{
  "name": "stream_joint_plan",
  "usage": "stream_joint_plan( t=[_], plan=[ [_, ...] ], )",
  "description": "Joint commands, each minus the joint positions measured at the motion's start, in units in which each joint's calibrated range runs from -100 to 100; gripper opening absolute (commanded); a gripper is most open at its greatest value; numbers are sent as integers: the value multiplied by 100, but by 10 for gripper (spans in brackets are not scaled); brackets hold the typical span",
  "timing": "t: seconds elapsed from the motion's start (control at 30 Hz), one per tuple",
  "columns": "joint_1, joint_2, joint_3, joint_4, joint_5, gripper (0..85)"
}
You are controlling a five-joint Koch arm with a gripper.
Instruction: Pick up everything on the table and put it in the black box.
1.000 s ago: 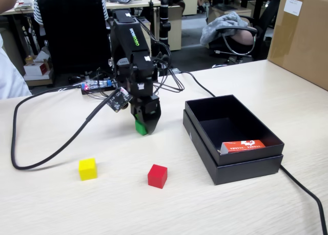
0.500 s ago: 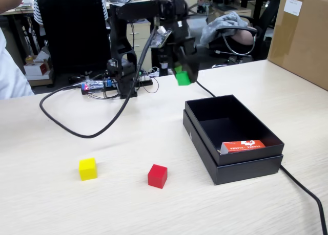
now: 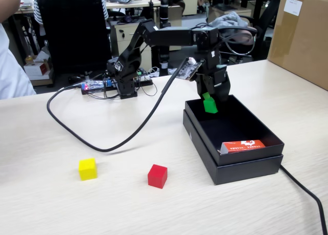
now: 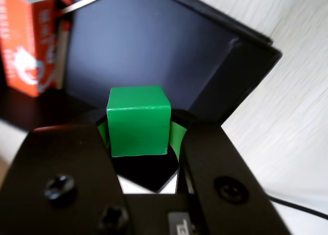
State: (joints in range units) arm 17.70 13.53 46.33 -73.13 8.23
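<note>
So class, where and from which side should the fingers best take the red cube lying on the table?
Probably from straight above, closing on two opposite flat side faces of the red cube. It sits flat on the table, apart from the yellow cube, so the fingers have room.

Pale wood-grain tabletop [image 3: 61, 214] in even indoor light, big brown cardboard carton [image 3: 300, 35] at its far right edge, office chair [image 3: 236, 38] draped with grey cloth beyond, desks [image 3: 128, 4] and a dark panel [image 3: 69, 30] behind, grey floor [image 3: 192, 53].
</note>
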Motion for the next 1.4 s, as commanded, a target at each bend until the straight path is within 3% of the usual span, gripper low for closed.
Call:
stream_joint_plan(
  t=[0.0,0.2,0.3,0.43,0.57,0.67,0.77,1.03,1.13,1.37],
  plan=[
    [-54,225,318,121,0,8],
    [-93,822,263,121,0,11],
    [-98,1017,91,121,0,122],
    [-117,1177,-36,121,5,165],
    [-132,1143,-172,121,24,281],
    [-142,936,-235,121,29,290],
    [-147,236,-507,121,73,398],
    [-327,-2460,-1224,130,39,422],
    [-498,-3367,-1405,130,-103,422],
    [-1402,-5294,-3001,873,-928,444]
  ],
)
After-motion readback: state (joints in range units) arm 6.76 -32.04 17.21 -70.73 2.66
